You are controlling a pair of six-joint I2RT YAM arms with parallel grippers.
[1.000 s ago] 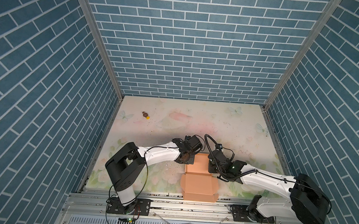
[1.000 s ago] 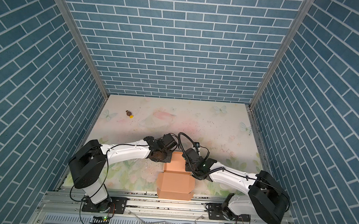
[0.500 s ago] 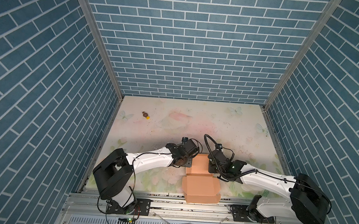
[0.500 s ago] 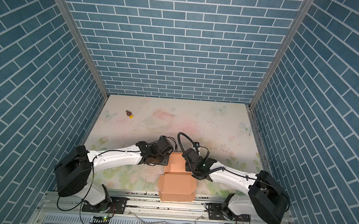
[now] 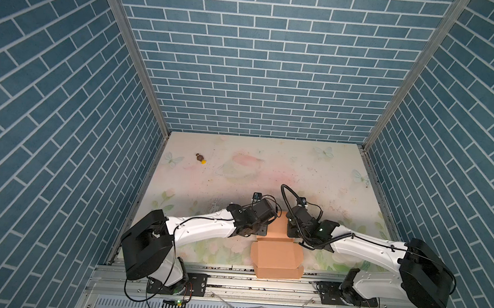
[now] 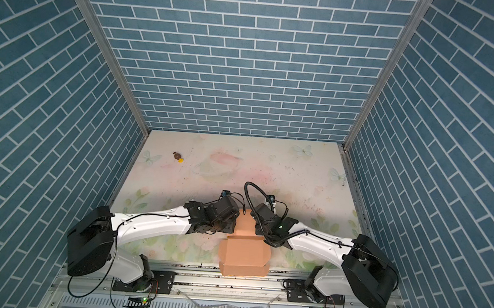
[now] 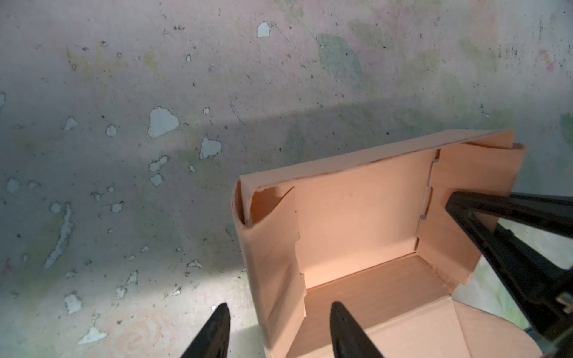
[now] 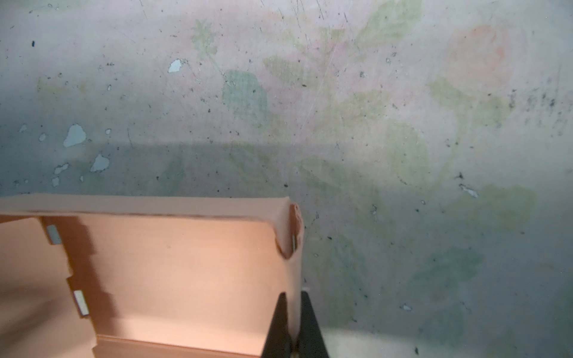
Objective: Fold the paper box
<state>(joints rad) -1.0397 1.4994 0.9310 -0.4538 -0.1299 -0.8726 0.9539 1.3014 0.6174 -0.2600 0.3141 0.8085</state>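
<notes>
Two claws at one paper box [image 5: 277, 253] | box: near centre of surface [image 5: 268, 174], walled tray between claws, open lid panel reaching over near edge | left claw [image 7: 279, 307]: released, fingers straddling left wall | right claw [image 8: 293, 296]: clenched on right wall | tiny brown-and-yellow object [image 5: 200, 157]: far left, well apart

- 1 box [image 5: 277, 253], peach cardboard
- 2 arms, white: left arm [image 5: 201, 234], right arm [image 5: 364, 252]
- 2 grippers: left gripper [image 7: 279, 305], right gripper [image 8: 291, 294]
- 2 black fingers [image 7: 214, 331] per gripper
- 1 small brown-and-yellow object [image 5: 201, 158]
- 3 brick walls [image 5: 261, 57]
- 1 table [image 5: 268, 174]
</notes>
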